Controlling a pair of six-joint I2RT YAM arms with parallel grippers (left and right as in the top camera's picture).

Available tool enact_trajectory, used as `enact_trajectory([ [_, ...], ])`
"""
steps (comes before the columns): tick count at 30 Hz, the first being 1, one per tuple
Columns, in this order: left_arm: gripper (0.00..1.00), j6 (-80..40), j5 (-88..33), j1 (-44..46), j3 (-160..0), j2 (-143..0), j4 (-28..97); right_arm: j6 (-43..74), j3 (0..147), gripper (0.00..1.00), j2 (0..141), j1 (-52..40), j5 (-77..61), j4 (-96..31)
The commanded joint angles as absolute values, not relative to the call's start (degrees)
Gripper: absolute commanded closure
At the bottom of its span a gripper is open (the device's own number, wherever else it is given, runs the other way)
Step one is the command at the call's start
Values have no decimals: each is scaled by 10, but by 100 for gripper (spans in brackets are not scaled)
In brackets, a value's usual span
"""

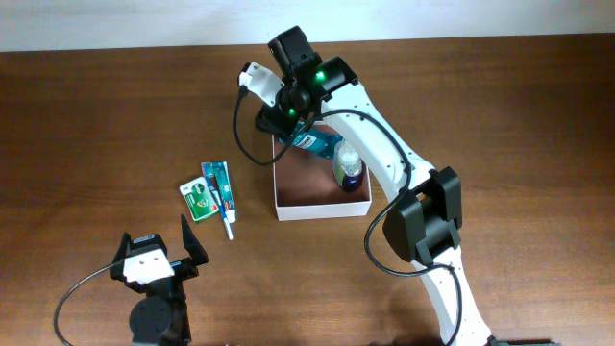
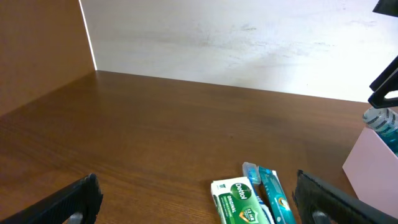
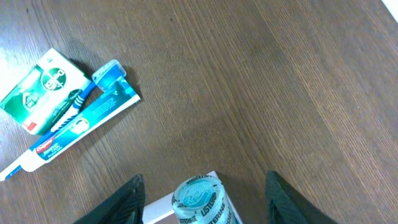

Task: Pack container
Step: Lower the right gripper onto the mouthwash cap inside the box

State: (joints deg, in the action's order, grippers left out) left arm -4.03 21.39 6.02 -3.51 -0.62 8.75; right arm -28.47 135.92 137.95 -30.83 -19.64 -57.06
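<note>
A: Checking: where is the container [image 1: 322,210] sitting?
B: Directly beneath my right jaws, which are half open, gripping nothing. Left jaws are gaping, empty.
A: Handling?
B: I'm judging it light, flexing cardboard; I'm favouring a wall near a corner.

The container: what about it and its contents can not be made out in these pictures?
Overhead: the right arm covers the far side of the container and part of the teal bottle; labels are too small to read.
Left wrist: the right edge cuts off the container; its wall hides the inside.
Right wrist: the bottom edge cuts it off; only one corner and a bottle cap show.
</note>
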Motion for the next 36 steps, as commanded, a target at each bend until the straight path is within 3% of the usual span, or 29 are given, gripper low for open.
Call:
enact_trajectory([
  [1, 1, -30, 212, 57, -28, -3, 86, -281, 1358, 46, 1380, -309, -211, -577],
  [36, 1, -30, 212, 57, -28, -3, 86, -279, 1344, 45, 1415, -307, -219, -579],
])
